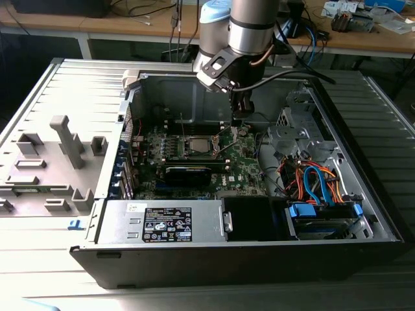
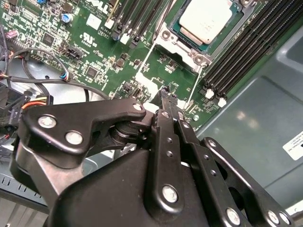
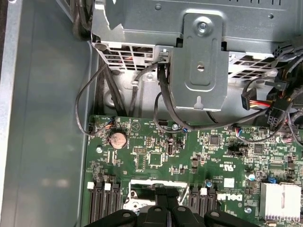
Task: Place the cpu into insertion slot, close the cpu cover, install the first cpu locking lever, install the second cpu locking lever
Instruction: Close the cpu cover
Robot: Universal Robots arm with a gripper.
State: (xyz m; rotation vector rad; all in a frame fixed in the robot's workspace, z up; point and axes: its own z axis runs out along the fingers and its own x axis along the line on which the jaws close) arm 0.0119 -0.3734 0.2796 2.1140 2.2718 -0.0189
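Observation:
The cpu (image 2: 206,19) shows its silvery top inside the insertion slot (image 1: 186,148) on the green board. The cpu cover (image 2: 182,46) stands open beside it as a metal frame. Its two thin sides run out from the socket's corners. In the exterior view my gripper (image 1: 238,120) hangs over the board just to the socket's right. Its black fingers (image 2: 165,101) come together at the tip near the outer edge of the cpu cover, with nothing seen between them. The first wrist view shows the gripper (image 3: 163,210) above the board edge.
Long black memory slots (image 2: 246,52) flank the socket. A grey power supply box (image 1: 162,223) lines the case's near wall, and a drive cage with orange and blue cables (image 1: 318,188) sits at the exterior view's right. A metal bracket (image 3: 201,61) and loose black cables (image 3: 165,99) stand beyond the board.

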